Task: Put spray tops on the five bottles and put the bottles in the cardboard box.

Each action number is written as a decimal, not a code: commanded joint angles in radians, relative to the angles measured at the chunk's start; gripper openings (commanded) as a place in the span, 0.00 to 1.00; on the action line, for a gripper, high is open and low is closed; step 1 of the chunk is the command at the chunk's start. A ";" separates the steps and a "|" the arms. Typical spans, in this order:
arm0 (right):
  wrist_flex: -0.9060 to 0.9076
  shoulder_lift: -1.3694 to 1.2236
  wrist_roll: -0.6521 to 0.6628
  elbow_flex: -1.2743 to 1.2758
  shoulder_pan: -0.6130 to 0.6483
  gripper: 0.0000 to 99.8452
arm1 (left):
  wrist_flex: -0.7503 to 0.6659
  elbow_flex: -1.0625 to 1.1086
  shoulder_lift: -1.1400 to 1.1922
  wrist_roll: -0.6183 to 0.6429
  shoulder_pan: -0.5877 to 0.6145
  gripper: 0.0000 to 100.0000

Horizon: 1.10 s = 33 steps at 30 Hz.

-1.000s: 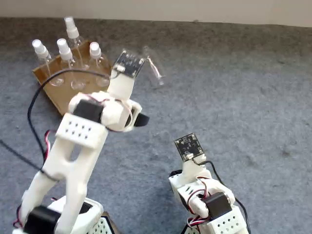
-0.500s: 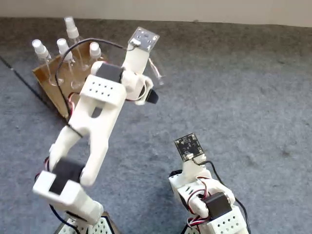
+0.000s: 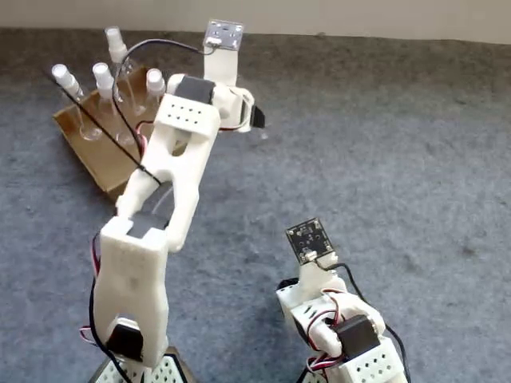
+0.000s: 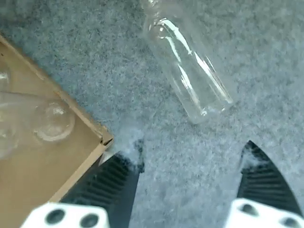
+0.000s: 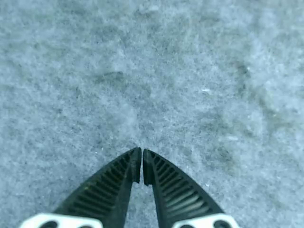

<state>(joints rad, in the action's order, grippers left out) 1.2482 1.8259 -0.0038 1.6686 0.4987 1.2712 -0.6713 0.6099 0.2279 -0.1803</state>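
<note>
Close up, the left wrist view shows the left gripper (image 4: 192, 148) spread wide and holding nothing. A clear bottle (image 4: 187, 71) lies on its side on the grey carpet (image 4: 266, 57) just ahead of the fingertips, apart from them. A corner of the cardboard box (image 4: 47, 166) sits just beside one finger. From above, four bottles with spray tops (image 3: 102, 80) stand in that box. The right gripper (image 5: 142, 159), fingers pressed together and empty, hangs over open carpet.

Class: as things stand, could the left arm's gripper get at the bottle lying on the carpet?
Probably yes. The left gripper is open just short of the bottle, with bare carpet between; the box corner lies off to one side.
</note>
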 commanded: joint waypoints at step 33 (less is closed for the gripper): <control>0.002 0.013 0.011 0.140 -0.013 0.01 | -0.193 -0.986 0.834 0.247 0.024 0.00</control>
<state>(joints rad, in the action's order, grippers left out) 1.2482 1.8259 -0.0038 1.6686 0.4987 1.0948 -1.5980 1.4676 0.4733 -0.1711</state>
